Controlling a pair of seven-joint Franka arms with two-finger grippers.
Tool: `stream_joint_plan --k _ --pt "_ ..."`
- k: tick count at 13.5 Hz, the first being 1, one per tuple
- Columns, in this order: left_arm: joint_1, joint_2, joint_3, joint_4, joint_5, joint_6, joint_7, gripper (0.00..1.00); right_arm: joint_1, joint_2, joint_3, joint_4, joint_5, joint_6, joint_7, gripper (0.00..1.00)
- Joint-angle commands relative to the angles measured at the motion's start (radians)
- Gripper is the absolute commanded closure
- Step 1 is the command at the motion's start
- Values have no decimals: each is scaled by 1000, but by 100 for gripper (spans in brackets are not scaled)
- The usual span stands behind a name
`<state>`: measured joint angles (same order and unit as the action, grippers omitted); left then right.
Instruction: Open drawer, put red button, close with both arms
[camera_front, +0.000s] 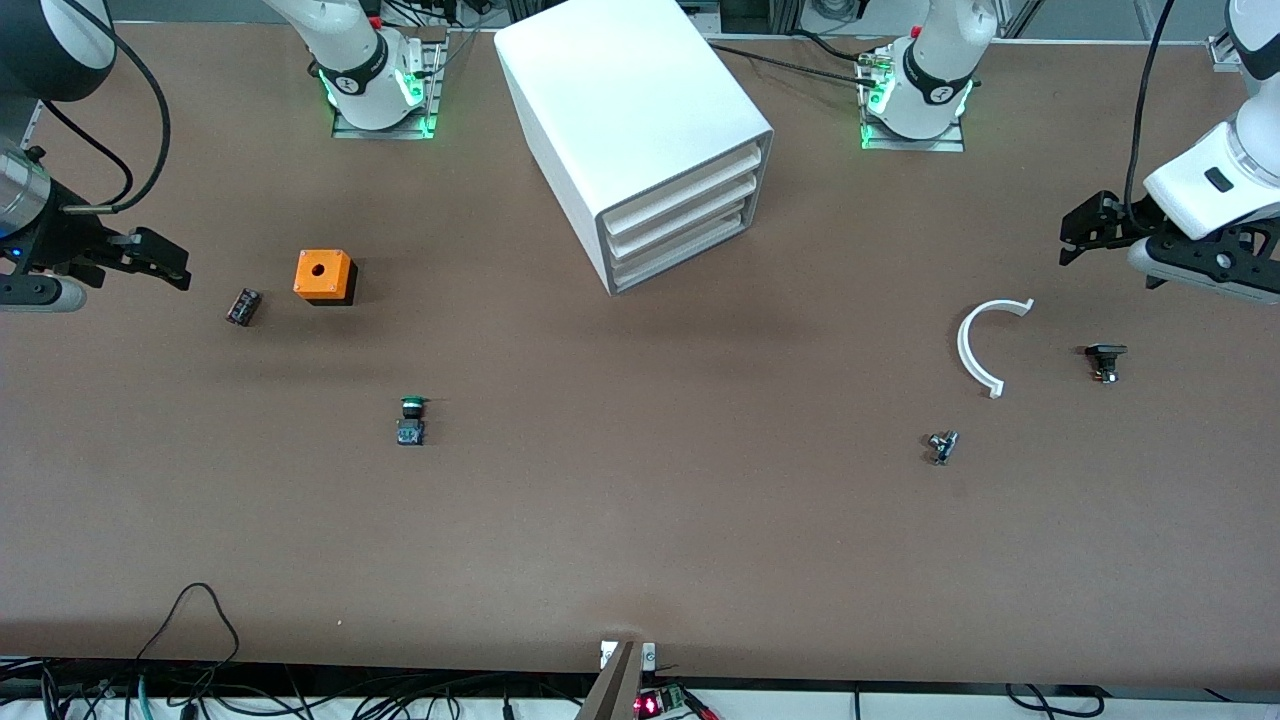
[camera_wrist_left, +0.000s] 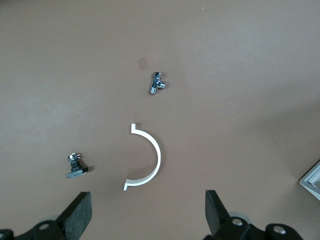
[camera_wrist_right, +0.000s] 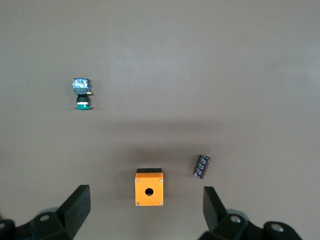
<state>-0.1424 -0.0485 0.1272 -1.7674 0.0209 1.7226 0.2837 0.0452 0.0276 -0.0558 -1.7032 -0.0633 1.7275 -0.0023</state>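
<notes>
— Since all three drawers of the cabinet (camera_front: 640, 120) are shut, where do I begin?

— With the drawer (camera_front: 680, 222), the middle one. The cabinet stands at twelve o'clock on the table in the front view, its front turned toward about five o'clock. Pull along that line, not straight down the table, or I'd expect the drawer to bind.

— And my grippers?

— The left gripper (camera_front: 1085, 232) hovers at three o'clock over the table, fingers spread with nothing between them. The right gripper (camera_front: 160, 258) hovers at nine o'clock, spread and empty too. The left arm looks better placed for the pull.

— Where's the red button?

— You won't find a red cap in any view. Don't grab the green button (camera_front: 411, 418) between eight and nine o'clock. Catch the drawer's front lip squarely; the cabinet may slide.
</notes>
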Motion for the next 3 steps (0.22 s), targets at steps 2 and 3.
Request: stream_joint_plan --k 2,3 --pt "-3 30 5 49 27 -34 12 0 -1 -44 -4 -36 16 -3 -16 0" --pt "-3 30 6 49 25 -35 12 0 -1 -46 -4 -39 16 -2 -16 0"
